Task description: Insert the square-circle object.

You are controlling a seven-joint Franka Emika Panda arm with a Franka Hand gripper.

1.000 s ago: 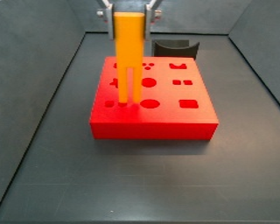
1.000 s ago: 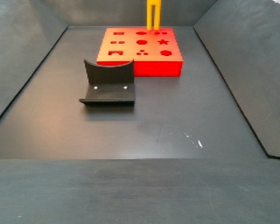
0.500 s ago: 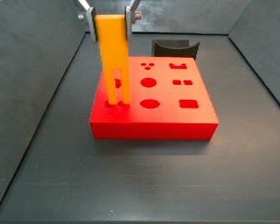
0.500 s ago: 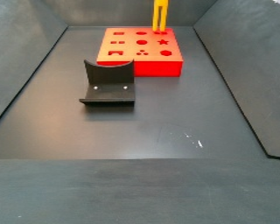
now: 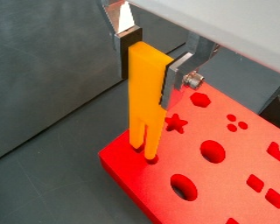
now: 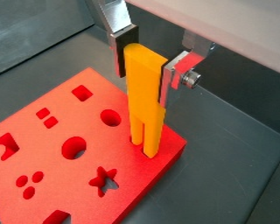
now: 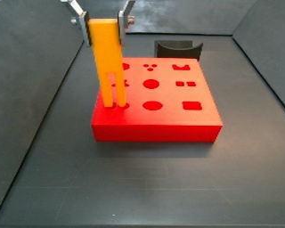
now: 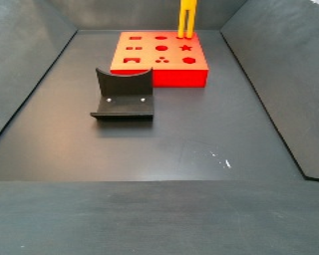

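Note:
The square-circle object (image 7: 106,55), an orange-yellow bar with two prongs at its lower end, hangs upright in my gripper (image 7: 104,20). The gripper is shut on the bar's upper end, with a silver finger on each side, as both wrist views show (image 5: 152,63) (image 6: 150,66). The prong tips (image 5: 149,154) meet the top of the red block (image 7: 169,111) at a corner, by small holes. I cannot tell how deep they sit. In a side view the bar (image 8: 187,17) stands at the far edge of the block (image 8: 162,60).
The red block has several shaped holes, among them a star (image 5: 177,123) and circles (image 6: 73,148). The dark fixture (image 8: 123,96) stands on the floor apart from the block; it also shows behind the block (image 7: 178,46). Grey walls enclose the floor.
My gripper has carried the bar sideways across the block, a short way to the corner holes. The block and the fixture have not moved.

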